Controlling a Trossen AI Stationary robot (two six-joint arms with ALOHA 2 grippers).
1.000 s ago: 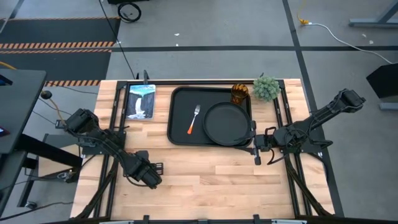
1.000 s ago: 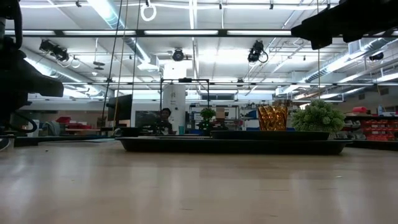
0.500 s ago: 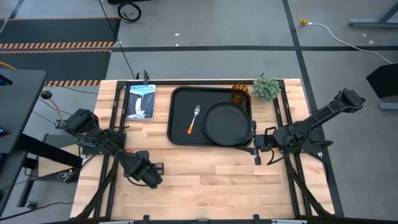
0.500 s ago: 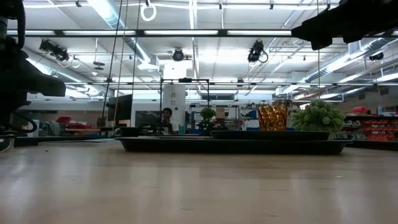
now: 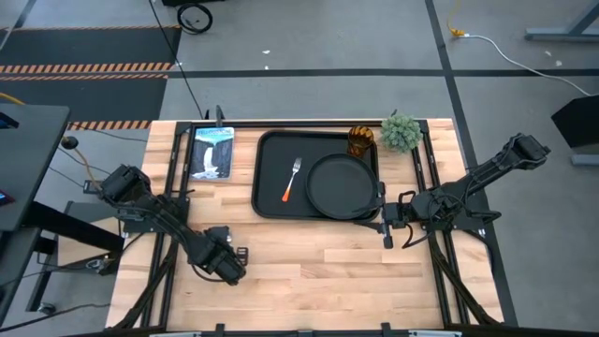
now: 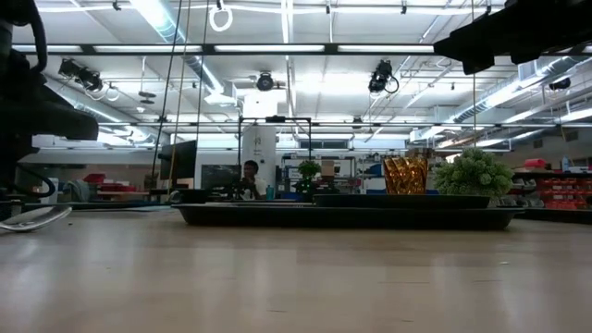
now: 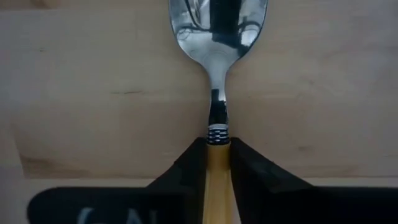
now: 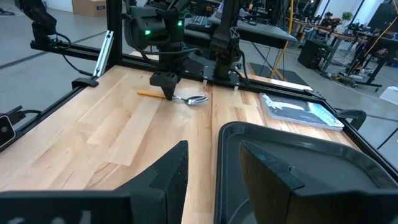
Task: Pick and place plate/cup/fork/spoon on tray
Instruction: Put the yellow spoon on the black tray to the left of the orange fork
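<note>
The spoon [image 7: 217, 37], with a silver bowl and an orange handle, lies on the wood near the table's near left part. My left gripper [image 5: 231, 263] stands over it, shut on its handle. The spoon also shows in the right wrist view [image 8: 190, 99]. The black tray [image 5: 270, 201] at the far middle holds the round plate [image 5: 342, 185] and the fork [image 5: 291, 180]. The amber cup [image 5: 361, 140] stands at its far right corner. My right gripper [image 5: 387, 225] waits open by the tray's near right corner. My left gripper pinches the spoon's orange handle [image 7: 217, 163] between its two fingers, at the end next to the metal neck. The fingers [image 8: 166, 84] come from above, pointing down, and lie across the handle. The bowl [image 6: 35, 217] and the handle's free end [image 8: 148, 93] sit at table level.
A green potted plant [image 5: 401, 132] stands at the far right, beside the cup. A picture book [image 5: 211, 152] lies at the far left of the tray. Bare wood stretches along the near half of the table, between the two arms.
The spoon's bowl has come into the low view at its left edge, low over the table, where it did not show before. The tray, plate, fork and cup stand as they were.
</note>
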